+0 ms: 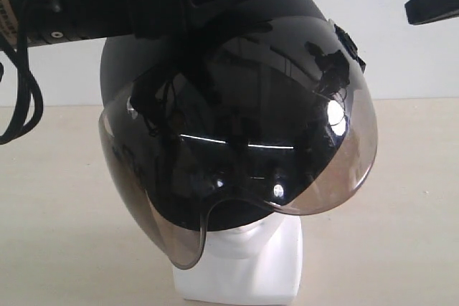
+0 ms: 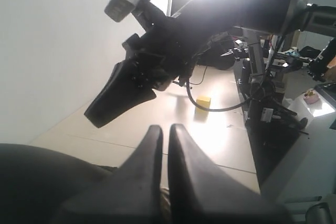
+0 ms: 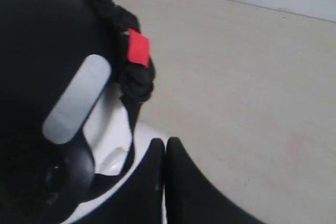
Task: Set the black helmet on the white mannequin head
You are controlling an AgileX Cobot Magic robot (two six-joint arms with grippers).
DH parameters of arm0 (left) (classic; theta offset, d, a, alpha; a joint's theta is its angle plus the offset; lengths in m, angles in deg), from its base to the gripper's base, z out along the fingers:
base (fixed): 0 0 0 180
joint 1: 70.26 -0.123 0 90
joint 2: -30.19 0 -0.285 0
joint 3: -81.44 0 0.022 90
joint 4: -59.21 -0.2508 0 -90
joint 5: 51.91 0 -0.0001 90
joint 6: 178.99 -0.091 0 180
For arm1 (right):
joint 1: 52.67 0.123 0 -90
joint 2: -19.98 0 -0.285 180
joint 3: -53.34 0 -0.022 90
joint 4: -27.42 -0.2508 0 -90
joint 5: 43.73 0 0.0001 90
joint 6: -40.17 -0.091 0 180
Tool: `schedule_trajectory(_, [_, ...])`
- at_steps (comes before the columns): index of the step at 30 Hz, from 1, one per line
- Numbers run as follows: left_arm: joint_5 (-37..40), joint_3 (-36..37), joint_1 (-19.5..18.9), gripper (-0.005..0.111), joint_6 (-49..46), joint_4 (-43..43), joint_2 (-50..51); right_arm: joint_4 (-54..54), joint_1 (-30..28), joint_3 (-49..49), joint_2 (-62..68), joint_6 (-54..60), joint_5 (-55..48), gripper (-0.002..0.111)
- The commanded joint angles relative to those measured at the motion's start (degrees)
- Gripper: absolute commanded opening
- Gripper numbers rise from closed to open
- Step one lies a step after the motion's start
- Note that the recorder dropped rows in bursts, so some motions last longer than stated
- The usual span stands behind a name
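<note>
Close by the black helmet [image 1: 237, 127], left tool [image 2: 164, 127] and right tool [image 3: 166, 141] both sit closed.

Robotics lab, equipment stands [image 2: 253, 64], trailing cables [image 2: 210, 108], beige worktable [image 2: 212, 137]

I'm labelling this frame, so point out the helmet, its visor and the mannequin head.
helmet [image 1: 118, 62], exterior view, on the black shell left of the visor.
visor [image 1: 337, 170], exterior view, on its tinted lower right part.
mannequin head [image 1: 272, 263], exterior view, on the white neck base.
</note>
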Motion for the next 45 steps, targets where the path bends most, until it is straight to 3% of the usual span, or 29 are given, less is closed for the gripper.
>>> schedule_trajectory(1, [1.2,0.22,0.1,0.004,0.99,-1.42,0.3,-0.94,2.77,0.09,-0.28,-1.46,1.03,0.006])
schedule_trajectory(5, [1.43,0.22,0.1,0.004,0.98,-1.42,0.3,-0.54,4.42,0.09,0.38,-1.49,0.92,0.027])
schedule_trajectory(8, [2.49,0.22,0.1,0.004,0.98,-1.42,0.3,-0.41,4.78,0.09,0.38,-1.49,1.33,0.05])
schedule_trajectory(10, [3.56,-0.2,0.1,0.004,0.98,-1.42,0.3,-0.29,4.78,0.09,0.38,-1.57,1.58,0.056])
schedule_trajectory(25, [4.2,-3.17,0.1,0.004,1.14,-1.52,0.3,2.85,4.98,0.09,4.47,-7.15,1.93,0.055])
schedule_trajectory(34, [4.34,-3.17,0.1,0.004,1.52,-3.13,0.3,2.78,9.54,0.09,6.24,-5.8,4.15,0.055])
schedule_trajectory(40, [4.59,-3.17,0.1,0.004,1.82,-3.68,0.3,5.01,9.56,0.09,6.38,-6.75,2.68,0.055])
schedule_trajectory(45, [5.39,-3.17,0.1,0.004,1.82,-3.68,0.3,5.32,9.56,0.09,7.13,-8.01,-0.57,0.041])
